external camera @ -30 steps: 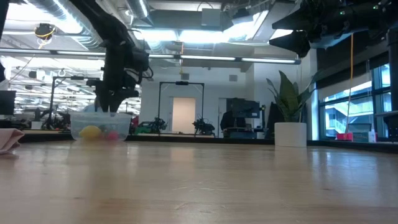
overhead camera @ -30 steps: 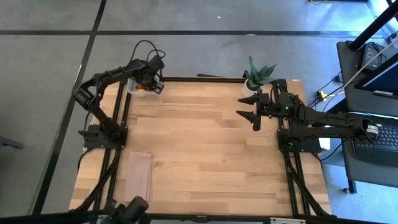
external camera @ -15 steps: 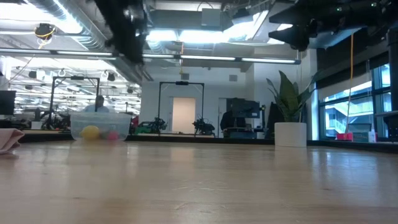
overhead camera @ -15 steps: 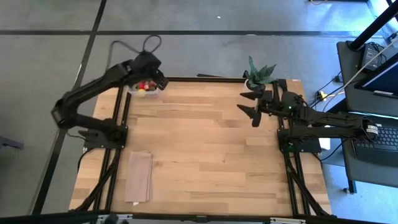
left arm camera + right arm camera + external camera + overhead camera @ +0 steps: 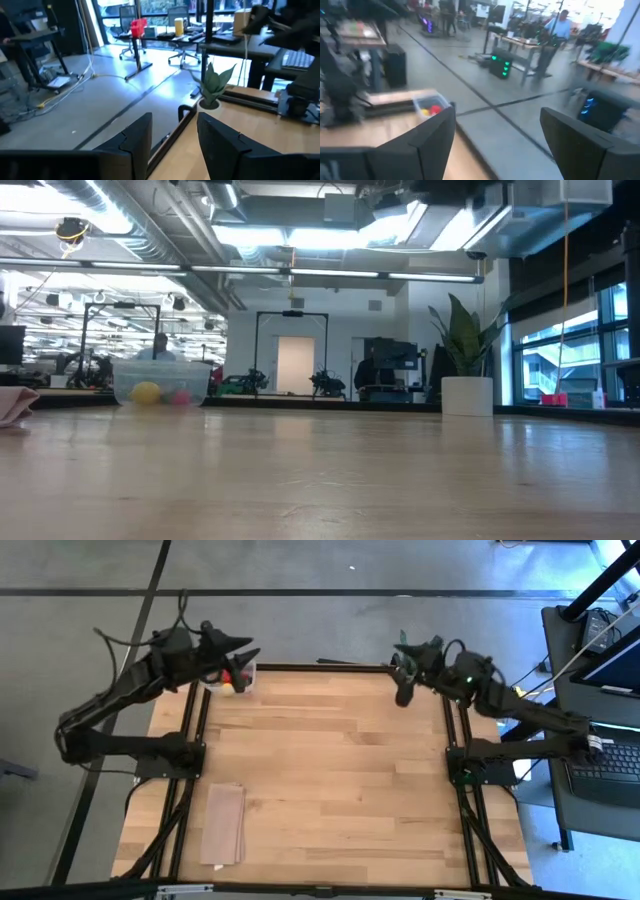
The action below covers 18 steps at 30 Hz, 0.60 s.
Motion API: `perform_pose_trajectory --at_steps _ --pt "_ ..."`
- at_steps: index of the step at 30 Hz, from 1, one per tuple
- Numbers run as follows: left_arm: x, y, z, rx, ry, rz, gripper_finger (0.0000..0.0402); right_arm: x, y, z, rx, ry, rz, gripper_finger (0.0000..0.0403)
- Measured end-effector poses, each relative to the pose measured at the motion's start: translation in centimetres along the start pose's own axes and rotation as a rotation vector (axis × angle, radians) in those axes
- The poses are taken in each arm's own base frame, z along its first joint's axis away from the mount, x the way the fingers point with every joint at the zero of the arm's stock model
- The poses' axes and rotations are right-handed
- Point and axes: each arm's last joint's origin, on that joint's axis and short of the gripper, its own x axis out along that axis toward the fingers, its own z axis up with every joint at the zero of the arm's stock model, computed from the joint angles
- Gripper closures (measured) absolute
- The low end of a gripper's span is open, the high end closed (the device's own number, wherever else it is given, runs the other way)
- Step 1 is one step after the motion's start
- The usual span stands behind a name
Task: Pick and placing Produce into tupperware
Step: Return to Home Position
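Note:
The tupperware (image 5: 243,677) stands at the table's far left corner, a clear box resting on its base. Inside it lies the produce (image 5: 230,682): red pieces and one yellow. The low view shows the tupperware (image 5: 163,382) with the yellow piece (image 5: 146,392) through its wall, and the right wrist view shows it (image 5: 432,107) too. My left gripper (image 5: 246,651) is raised above the box, pointing about level, open and empty (image 5: 175,150). My right gripper (image 5: 403,680) is raised at the far right edge, open wide and empty (image 5: 497,145).
A spiky green plant (image 5: 405,639) in a white pot (image 5: 467,395) stands at the far right, partly under my right gripper. A tan cloth (image 5: 224,823) lies flat near the front left. Bare wood (image 5: 330,770) fills the middle of the table.
My left gripper has risen from inside the tupperware and tipped from pointing down to about level. My right gripper has gone up and toward the far edge, over the plant. The tupperware and produce have stayed in place.

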Motion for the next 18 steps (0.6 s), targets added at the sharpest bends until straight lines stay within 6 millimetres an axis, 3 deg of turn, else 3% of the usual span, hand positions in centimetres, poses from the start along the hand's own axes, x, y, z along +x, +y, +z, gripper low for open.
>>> perform_pose_trajectory --at_steps 3,7,11,18 --pt "-1.7 0.0 0.2 0.014 -0.023 -0.017 0.0248 -1.2 -1.2 1.3 -0.05 0.079 -0.054 0.0112" --pt "-4.3 0.0 -0.1 0.031 -0.098 -0.034 0.0245 -3.8 -2.4 0.9 -0.07 0.238 -0.286 0.0112" --pt "-6.1 0.1 -1.9 0.017 -0.137 -0.015 0.0245 -5.4 -2.7 -1.3 -0.018 0.27 -0.382 0.0112" --pt "-7.4 0.1 -7.2 -0.023 -0.221 0.012 0.0244 -8.2 -2.2 -6.2 0.107 0.043 -0.303 0.0112"
